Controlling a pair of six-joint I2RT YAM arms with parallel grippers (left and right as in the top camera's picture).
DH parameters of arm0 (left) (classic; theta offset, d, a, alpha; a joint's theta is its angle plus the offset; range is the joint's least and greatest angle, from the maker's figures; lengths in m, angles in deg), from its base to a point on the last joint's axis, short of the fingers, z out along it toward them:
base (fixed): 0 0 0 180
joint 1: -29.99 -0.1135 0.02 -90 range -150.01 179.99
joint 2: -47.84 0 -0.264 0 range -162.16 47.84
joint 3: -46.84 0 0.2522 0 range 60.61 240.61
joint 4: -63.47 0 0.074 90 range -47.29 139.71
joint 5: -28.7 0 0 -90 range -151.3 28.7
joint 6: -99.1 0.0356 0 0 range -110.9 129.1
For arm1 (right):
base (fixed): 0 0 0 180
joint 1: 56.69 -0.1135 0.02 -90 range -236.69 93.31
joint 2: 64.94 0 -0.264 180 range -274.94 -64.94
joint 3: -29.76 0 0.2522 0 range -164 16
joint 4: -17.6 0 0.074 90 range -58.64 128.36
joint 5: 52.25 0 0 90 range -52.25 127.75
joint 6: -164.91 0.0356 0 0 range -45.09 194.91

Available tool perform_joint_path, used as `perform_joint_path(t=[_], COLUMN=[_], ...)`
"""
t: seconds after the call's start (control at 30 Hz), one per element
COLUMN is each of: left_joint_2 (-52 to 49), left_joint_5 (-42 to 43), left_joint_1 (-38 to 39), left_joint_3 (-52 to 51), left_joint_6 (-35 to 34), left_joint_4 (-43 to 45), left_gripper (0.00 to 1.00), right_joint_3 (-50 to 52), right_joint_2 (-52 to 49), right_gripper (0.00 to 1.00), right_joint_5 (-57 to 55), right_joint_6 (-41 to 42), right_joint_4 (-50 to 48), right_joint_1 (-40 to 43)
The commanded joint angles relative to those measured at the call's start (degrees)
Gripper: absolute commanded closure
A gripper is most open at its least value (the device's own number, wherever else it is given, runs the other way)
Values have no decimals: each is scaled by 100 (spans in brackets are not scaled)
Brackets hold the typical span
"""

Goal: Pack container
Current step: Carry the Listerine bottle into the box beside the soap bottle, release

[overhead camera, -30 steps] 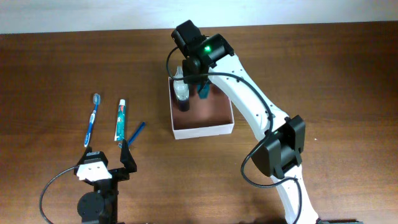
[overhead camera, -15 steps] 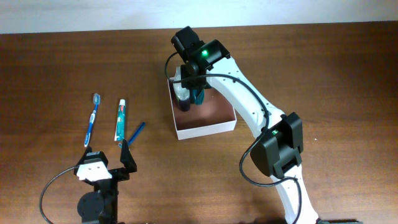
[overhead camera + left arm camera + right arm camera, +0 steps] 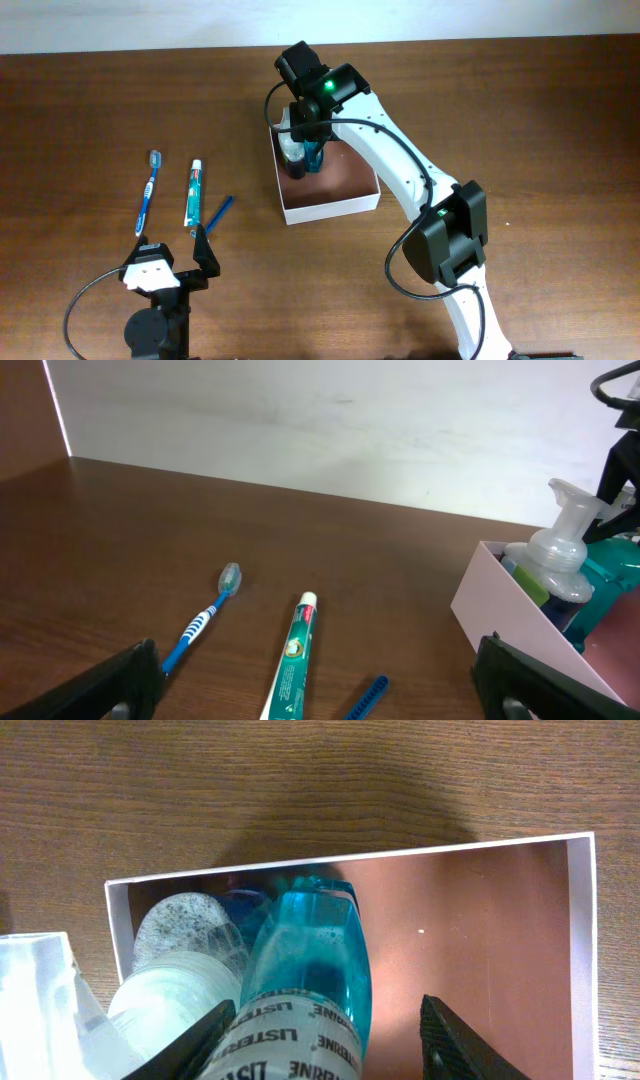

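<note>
White-walled, reddish-brown inside: treat square shallow open container (image 3: 332,208) at mid-table as probably light, thin-walled and easily slid, take hold at a free rim edge, and note right gripper (image 3: 325,1030) spread loosely about clear blue mouthwash bottle (image 3: 305,970) inside, left gripper (image 3: 318,665) spread wide, empty.

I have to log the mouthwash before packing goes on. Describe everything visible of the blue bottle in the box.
The blue bottle looks like clear teal plastic holding blue liquid with small bubbles, and has a white band printed LISTERINE. It sits inside the container, its far end near the back wall, close beside a white pump bottle. It lies between the fingers of the right gripper. A gap shows at one finger, so the grip is unclear.
</note>
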Motion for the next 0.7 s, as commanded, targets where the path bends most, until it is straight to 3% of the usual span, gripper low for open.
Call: perform_joint_path(t=[0.0, 0.33, 0.67], left_joint_2=[2, 2, 2], left_joint_5=[-20, -20, -20], left_joint_1=[-37, -37, -37], left_joint_3=[-35, -35, -35], left_joint_6=[92, 92, 92], left_joint_4=[11, 11, 11], left_gripper=[1, 1, 1], right_joint_3=[-15, -420, -291], right_joint_2=[72, 667, 1104], right_gripper=[48, 40, 40], right_joint_5=[-83, -50, -575], right_joint_6=[-11, -452, -752], right_joint_4=[-31, 297, 2170], right_joint_1=[-22, -9, 61])
